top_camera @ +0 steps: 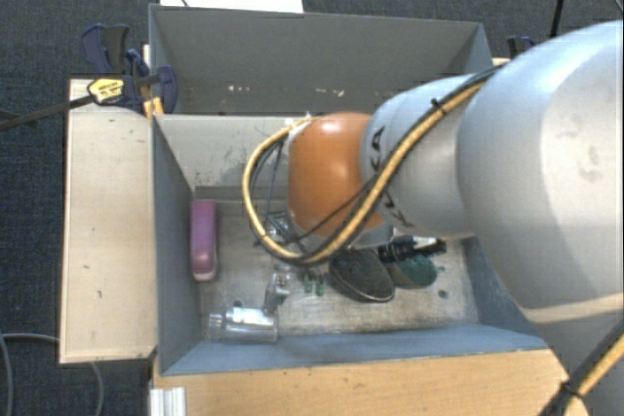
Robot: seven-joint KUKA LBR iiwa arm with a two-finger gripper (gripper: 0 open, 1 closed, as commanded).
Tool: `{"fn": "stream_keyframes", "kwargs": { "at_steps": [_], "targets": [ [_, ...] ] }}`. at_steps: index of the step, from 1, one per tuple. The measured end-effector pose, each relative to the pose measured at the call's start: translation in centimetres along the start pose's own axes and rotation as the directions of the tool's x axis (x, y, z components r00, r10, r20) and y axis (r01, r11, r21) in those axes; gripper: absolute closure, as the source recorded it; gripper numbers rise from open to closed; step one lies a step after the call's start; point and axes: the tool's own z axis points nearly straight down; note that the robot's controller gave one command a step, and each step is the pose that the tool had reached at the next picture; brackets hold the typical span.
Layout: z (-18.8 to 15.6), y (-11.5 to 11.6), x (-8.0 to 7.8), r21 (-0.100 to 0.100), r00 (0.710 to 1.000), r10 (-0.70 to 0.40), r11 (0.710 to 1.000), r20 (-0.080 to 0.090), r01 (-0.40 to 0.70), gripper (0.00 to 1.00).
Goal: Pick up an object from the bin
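My tool (281, 285) hung low in the bin (175, 209), under the orange cover (327, 172) of my wrist, about mid-floor and a little toward the near wall. I could not tell whether it was spread or pressed together. The cover and the cables (255, 209) hid most of it, and I saw nothing in its grip.

Nearest to it lay a clear plastic piece (240, 321), toward the near left corner. On the other side was a dark oval thing (363, 278), with a green thing (421, 270) just beyond. A purple block (203, 239) lay apart, close beside the left wall.

I judged the purple block the kindest take. It looked stiff and light, with plain sides. Its long axis ran from the far wall toward the near one, along the left wall, so I would close across its short width at the middle. The wall might leave little room on that side.

The clear piece lay with its long axis across the bin, along the near wall. It looked light, slick and perhaps thin-walled, so I would pinch it gently. The oval thing looked flat and low, and hard to get hold of.
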Motion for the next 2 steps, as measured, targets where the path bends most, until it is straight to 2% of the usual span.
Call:
{"fn": "stream_keyframes", "kwargs": {
  "at_steps": [1, 2],
  "targets": [
    [1.7, 2.4, -1.3, -0.005, 0.972, -0.235, 0.972, 0.013, 0.235, 0.00],
    [-4.2, -5.5, -1.2, -0.002, 0.993, -0.121, 0.993, 0.012, 0.121, 0.00]
  ]
}}
